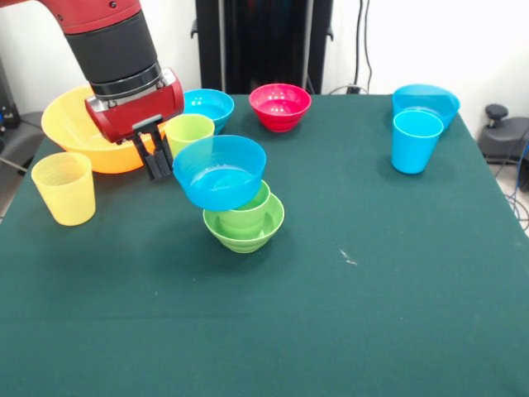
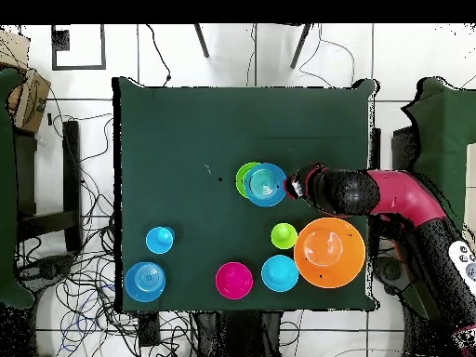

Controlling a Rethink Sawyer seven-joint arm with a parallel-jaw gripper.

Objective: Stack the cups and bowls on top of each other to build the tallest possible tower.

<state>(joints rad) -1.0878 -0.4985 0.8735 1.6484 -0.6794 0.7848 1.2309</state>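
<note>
The tower is a small green bowl (image 1: 245, 234) (image 2: 244, 176) with a green cup (image 1: 250, 212) nested in it, near the table's middle. A blue bowl (image 1: 220, 172) (image 2: 267, 184) sits tilted on top of the green cup. My gripper (image 1: 159, 168) (image 2: 296, 186) is at the blue bowl's rim on the left in the front view and is shut on it. The loose cups are a pale yellow cup (image 1: 64, 188), a yellow-green cup (image 1: 189, 133) (image 2: 284, 235) and a sky blue cup (image 1: 416, 141) (image 2: 159, 240).
A large yellow-orange bowl (image 1: 74, 132) (image 2: 328, 252) stands behind the arm. A small blue bowl (image 1: 211, 106) (image 2: 279, 272) and a red bowl (image 1: 279, 106) (image 2: 233, 280) sit along the far edge. A wider blue bowl (image 1: 426, 100) (image 2: 144, 281) is behind the sky blue cup.
</note>
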